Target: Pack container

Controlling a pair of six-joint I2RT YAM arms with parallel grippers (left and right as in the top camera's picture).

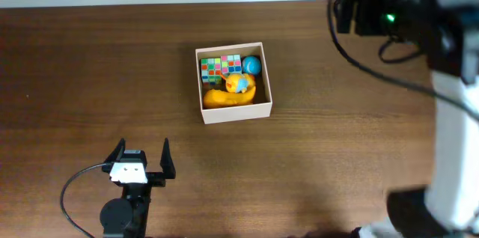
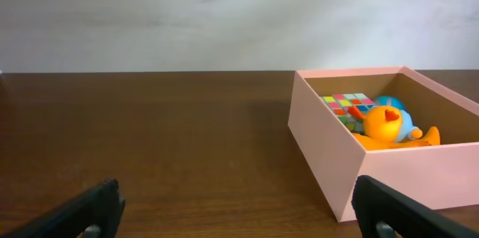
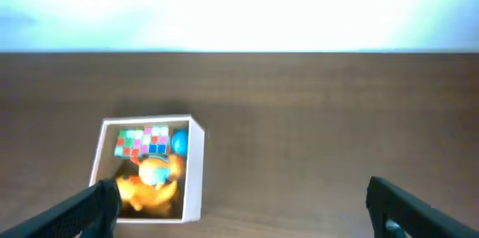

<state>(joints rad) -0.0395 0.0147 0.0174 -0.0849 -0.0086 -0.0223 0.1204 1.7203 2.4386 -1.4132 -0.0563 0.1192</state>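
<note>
The container (image 1: 238,111), a small square box with white walls, stands mid-table. It holds a multicoloured cube (image 1: 220,67), a blue ball (image 1: 251,65) and an orange duck-like toy (image 1: 233,88). My left gripper (image 1: 142,156) is open and empty, low over the table near the front edge, to the front left of the container. In the left wrist view the container (image 2: 329,148) is ahead on the right, with the open jaws (image 2: 239,212) apart from it. My right gripper (image 3: 243,208) is open and empty, held high, with the container (image 3: 193,171) at the lower left of its view.
The brown wooden table (image 1: 90,66) ends at a white wall along the back. The right arm's body and cables (image 1: 419,36) stand over the table's right side. The left arm's base and cable (image 1: 120,212) sit at the front edge.
</note>
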